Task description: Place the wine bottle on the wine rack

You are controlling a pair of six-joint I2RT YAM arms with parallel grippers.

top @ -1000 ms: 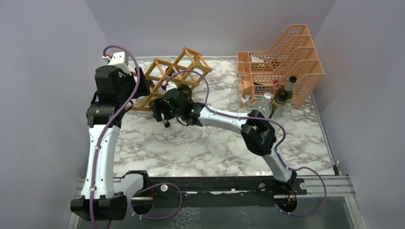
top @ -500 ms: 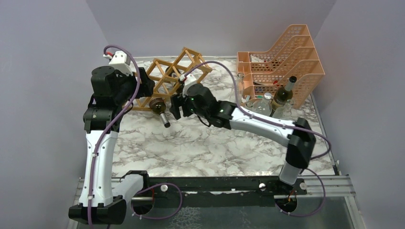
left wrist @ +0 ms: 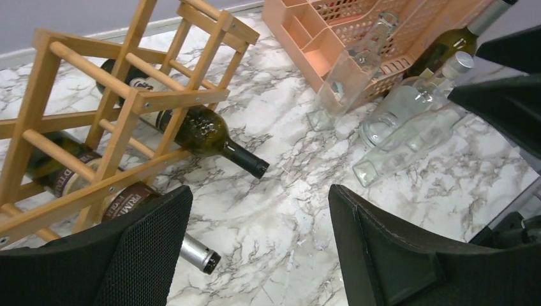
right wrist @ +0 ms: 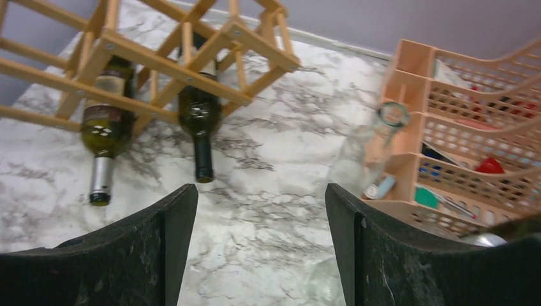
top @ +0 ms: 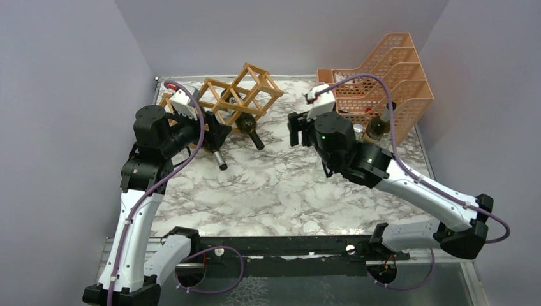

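Note:
The light-brown wooden wine rack [top: 237, 94] stands at the back left and shows in both wrist views [left wrist: 127, 95] [right wrist: 178, 51]. A dark bottle with a black neck [top: 250, 131] [left wrist: 204, 131] [right wrist: 201, 124] lies in it, neck toward me. A second bottle with a silver neck [top: 217, 155] [left wrist: 191, 252] [right wrist: 102, 137] lies in the cell to its left. An upright wine bottle [top: 379, 124] [left wrist: 456, 41] stands by the orange organiser. My left gripper [top: 220, 137] [left wrist: 258, 255] is open and empty beside the rack. My right gripper [top: 296, 135] [right wrist: 261, 255] is open and empty, right of the rack.
A peach-orange mesh organiser [top: 383, 76] [left wrist: 306, 44] [right wrist: 446, 115] fills the back right. Several clear glass bottles [top: 353, 132] [left wrist: 408, 137] [right wrist: 376, 146] stand and lie in front of it. Purple walls close in the table on three sides.
My right gripper has left the rack and moved right and back, open. The black-necked bottle stays lying in the rack. My left arm has shifted slightly right.

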